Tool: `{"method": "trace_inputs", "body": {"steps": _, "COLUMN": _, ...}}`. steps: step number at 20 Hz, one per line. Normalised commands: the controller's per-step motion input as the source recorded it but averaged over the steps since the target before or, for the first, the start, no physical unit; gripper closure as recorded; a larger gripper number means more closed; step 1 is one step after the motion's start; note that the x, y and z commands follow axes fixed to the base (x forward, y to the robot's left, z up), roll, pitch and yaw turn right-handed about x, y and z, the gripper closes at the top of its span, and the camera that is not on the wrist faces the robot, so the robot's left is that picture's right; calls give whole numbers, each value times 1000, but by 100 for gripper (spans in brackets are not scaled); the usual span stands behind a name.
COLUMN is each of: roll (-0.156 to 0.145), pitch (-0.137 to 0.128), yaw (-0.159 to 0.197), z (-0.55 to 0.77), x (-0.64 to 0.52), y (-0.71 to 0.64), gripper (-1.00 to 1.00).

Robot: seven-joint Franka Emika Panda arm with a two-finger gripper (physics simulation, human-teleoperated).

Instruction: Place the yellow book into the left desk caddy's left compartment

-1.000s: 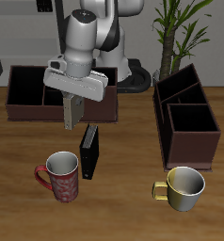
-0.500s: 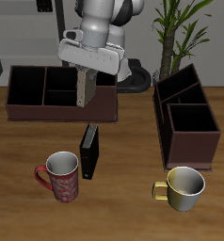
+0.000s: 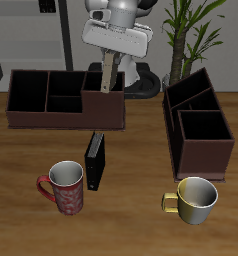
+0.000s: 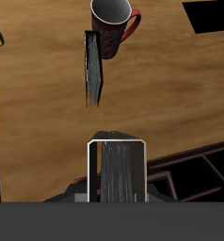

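Note:
My gripper [image 3: 109, 60] is shut on the yellow book [image 3: 108, 73], a thin grey-tan book that hangs upright from the fingers. It is held in the air at the back of the table, over the broadside caddy [image 3: 31, 115]. In the wrist view the book [image 4: 117, 171] fills the space between the fingers. The left desk caddy [image 3: 205, 152] is the dark maroon-brown box seen end-on, off to one side and apart from the gripper. Its open compartments show nothing inside.
A black book [image 3: 95, 162] stands upright in front of the broadside caddy, also in the wrist view [image 4: 93, 68]. A red mug [image 3: 65, 186] and a yellow mug [image 3: 195, 199] stand near the table's front edge. A potted plant [image 3: 187, 35] stands behind the left caddy.
The gripper has risen with the yellow book and moved toward the back of the table and sideways toward the left caddy, from just above the black book to over the broadside caddy.

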Motion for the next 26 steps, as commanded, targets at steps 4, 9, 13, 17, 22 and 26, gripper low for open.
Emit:
{"method": "trace_inputs", "body": {"steps": 4, "roll": 7, "pitch": -45, "yaw": -29, "z": 339, "x": -395, "y": 394, "gripper": 100}}
{"method": "trace_inputs", "body": {"steps": 9, "roll": 26, "pitch": -5, "yaw": 27, "z": 145, "x": -350, "y": 418, "gripper": 100}}
{"method": "trace_inputs", "body": {"steps": 13, "roll": 14, "pitch": -5, "yaw": 54, "z": 46, "x": -363, "y": 373, "gripper": 100}}
{"method": "trace_inputs", "body": {"steps": 17, "roll": 26, "pitch": -4, "yaw": 42, "z": 15, "x": -334, "y": 273, "gripper": 100}}
{"method": "trace_inputs", "body": {"steps": 22, "roll": 3, "pitch": -13, "yaw": 40, "z": -24, "x": -397, "y": 301, "gripper": 100}}
{"method": "trace_inputs", "body": {"steps": 26, "roll": -9, "pitch": -4, "yaw": 8, "z": -16, "x": -312, "y": 235, "gripper": 100}}
